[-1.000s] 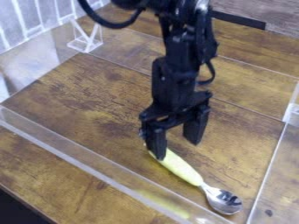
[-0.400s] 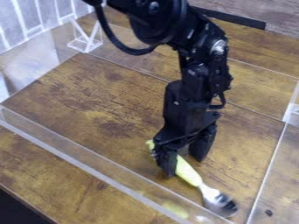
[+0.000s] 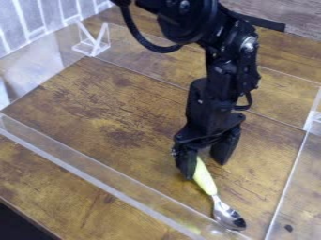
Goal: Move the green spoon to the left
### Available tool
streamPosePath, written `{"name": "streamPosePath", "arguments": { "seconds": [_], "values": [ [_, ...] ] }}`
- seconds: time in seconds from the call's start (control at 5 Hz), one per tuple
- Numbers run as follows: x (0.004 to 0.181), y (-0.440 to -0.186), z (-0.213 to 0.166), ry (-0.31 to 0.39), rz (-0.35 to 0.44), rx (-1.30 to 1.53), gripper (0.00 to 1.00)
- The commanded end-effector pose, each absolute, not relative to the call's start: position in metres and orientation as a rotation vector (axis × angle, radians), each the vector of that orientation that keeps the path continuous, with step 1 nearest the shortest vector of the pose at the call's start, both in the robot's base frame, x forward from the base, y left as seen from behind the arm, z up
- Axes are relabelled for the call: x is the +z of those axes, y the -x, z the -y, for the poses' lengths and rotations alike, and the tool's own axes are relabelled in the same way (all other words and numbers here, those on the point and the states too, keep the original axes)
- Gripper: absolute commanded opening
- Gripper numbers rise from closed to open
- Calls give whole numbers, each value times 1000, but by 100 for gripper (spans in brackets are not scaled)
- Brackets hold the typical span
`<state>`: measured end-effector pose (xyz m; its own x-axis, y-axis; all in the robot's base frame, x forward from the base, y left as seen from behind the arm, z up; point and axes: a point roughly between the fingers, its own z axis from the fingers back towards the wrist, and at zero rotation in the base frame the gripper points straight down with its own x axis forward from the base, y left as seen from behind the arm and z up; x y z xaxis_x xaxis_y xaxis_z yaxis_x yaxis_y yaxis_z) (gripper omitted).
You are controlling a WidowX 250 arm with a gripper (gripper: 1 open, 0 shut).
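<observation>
Green spoon (image 3: 205, 179) lies on the brown wooden tabletop (image 3: 94, 122), its yellow-green handle running up beneath my gripper (image 3: 201, 167) and its silver bowl toward the near right corner of my view, close to the clear plastic wall (image 3: 126, 189). I have the jaws apart, fingers pointing down at the handle's upper end. Farther off, a white wire-like stand (image 3: 92, 39) sits near the white slatted rail (image 3: 38, 21).

Matte black robot arm, looping black cable
</observation>
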<state>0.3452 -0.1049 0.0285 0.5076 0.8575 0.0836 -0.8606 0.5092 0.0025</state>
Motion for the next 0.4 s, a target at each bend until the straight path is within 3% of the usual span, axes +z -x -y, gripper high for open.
{"name": "streamPosePath", "arguments": {
  "seconds": [0.0, 0.2],
  "values": [
    [41, -351, 99, -20, 111, 1017, 100],
    [42, -344, 93, -33, 104, 1008, 100]
  ]
}}
